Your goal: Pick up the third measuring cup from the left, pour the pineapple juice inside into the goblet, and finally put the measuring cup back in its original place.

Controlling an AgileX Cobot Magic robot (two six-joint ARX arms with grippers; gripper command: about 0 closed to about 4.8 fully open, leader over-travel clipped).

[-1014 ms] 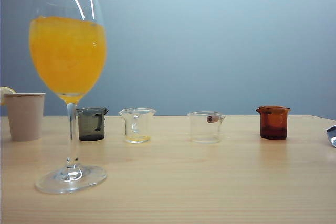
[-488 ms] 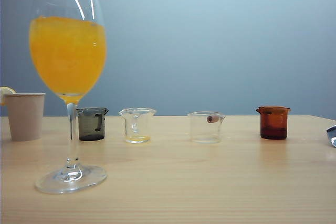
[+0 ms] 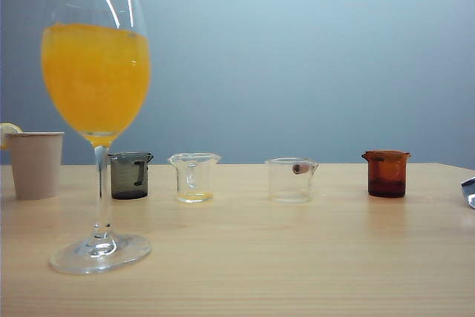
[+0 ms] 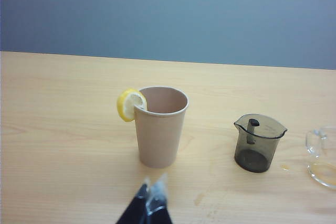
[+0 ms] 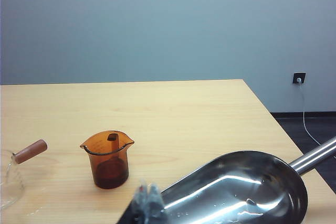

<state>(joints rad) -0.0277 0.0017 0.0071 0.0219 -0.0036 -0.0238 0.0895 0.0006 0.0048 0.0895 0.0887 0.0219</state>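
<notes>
Plainly, both the left hand (image 4: 149, 203) and right hand (image 5: 147, 203) sit pressed together, holding nothing.

exterior view: low, at table (image 3: 297, 257) height, facing the blue wall, goblet (image 3: 96, 109) nearest.
left wrist view: above the left gripper (image 4: 149, 203), looking down past the paper cup (image 4: 160, 127).
right wrist view: above the right gripper (image 5: 148, 202), near a metal scoop (image 5: 241, 187).
shared: grey cup (image 4: 257, 142) and amber cup (image 5: 109, 158) appear in the exterior view too.

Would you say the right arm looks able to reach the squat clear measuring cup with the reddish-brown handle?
Probably yes: bare table lies between the shut right tool and that measuring cup, though the amber-brown translucent cup stands close by.
</notes>
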